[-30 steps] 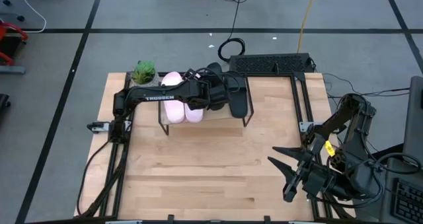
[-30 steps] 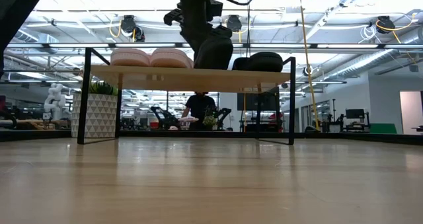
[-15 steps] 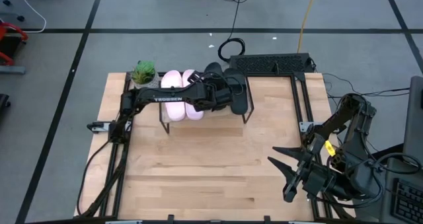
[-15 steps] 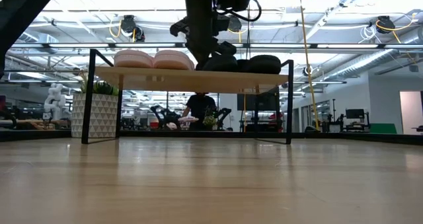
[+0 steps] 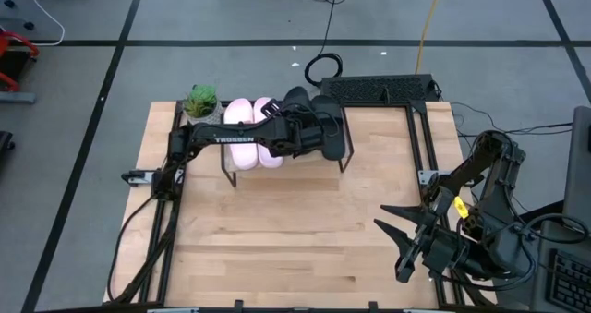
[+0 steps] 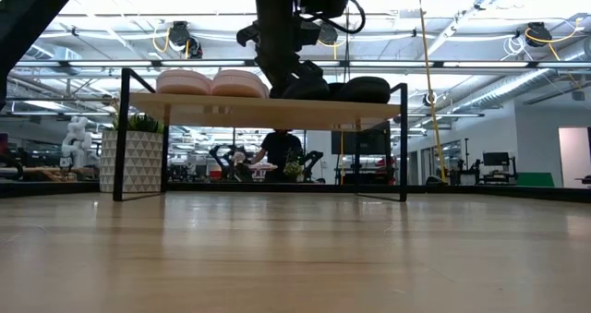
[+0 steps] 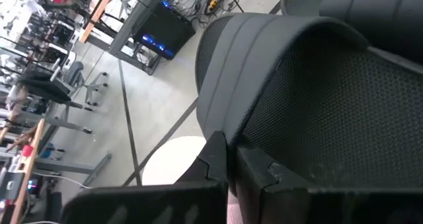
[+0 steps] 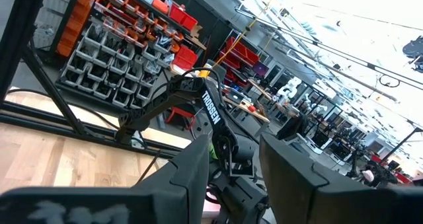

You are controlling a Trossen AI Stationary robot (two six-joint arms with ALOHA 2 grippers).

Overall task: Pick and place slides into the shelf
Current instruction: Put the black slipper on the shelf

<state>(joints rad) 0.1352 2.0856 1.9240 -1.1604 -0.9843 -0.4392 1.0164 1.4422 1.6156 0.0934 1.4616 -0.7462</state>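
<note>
While gripped between the narrowly set fingers of the left gripper (image 5: 314, 130), sits about level on the shelf (image 6: 268, 110): black slide (image 6: 309, 87), apparently held by its strap or edge so as to land flat rather than tip. Lies just beside the other black slide (image 5: 334, 139), keeping that pair together. Further along the same top, side by side: pink pair (image 5: 249, 133), grouped likewise. Makes four on the shelf, none on the counter (image 5: 277, 239). Calls next, probably, for letting go. Parked near the counter's right edge, away from the shelf: right gripper (image 5: 395, 246), fingers partly open, holding nothing.
</note>
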